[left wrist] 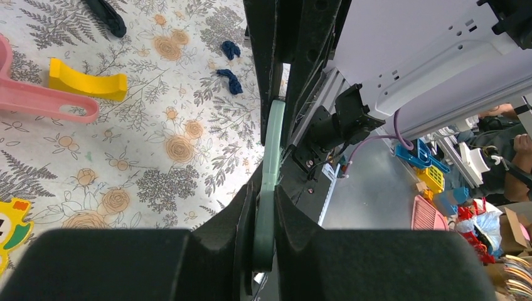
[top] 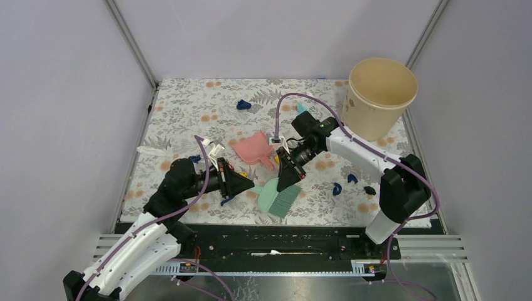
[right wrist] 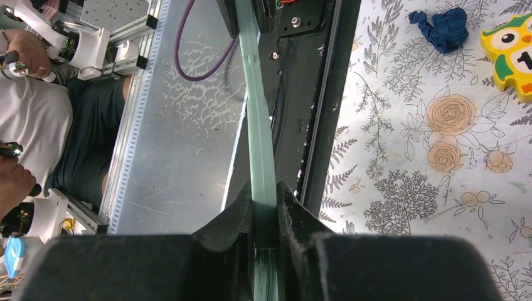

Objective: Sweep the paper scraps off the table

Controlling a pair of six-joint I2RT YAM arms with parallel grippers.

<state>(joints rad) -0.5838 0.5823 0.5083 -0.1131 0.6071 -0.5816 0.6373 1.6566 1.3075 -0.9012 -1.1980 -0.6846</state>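
Grips the green brush [top: 280, 198] at both ends over the near middle of the tabletop [top: 188, 100]; it is lifted clear of the cloth. Pinches the flat handle in the left end effector [left wrist: 266, 210], drawn in until both pads press against its faces. Clamps the bristle end in the right end effector [right wrist: 265, 200], likewise closed down tight on the thin green edge. Looks like a handover or re-grip, probably to settle the brush into one firm hold at a usable angle before any sweeping. Has the pink dustpan [top: 256, 149] lying flat just beyond the brush, handle pointing toward it, handy as the collecting point. Has the cream bucket [top: 381, 94] at the far right corner, presumably for dumping. Shows the paper scraps [top: 243, 104] unswept and scattered: one dark blue piece far of centre, three more at the near right beside the right arm, another by the left arm, and what looks like a white strip [top: 150, 150] at the left edge.
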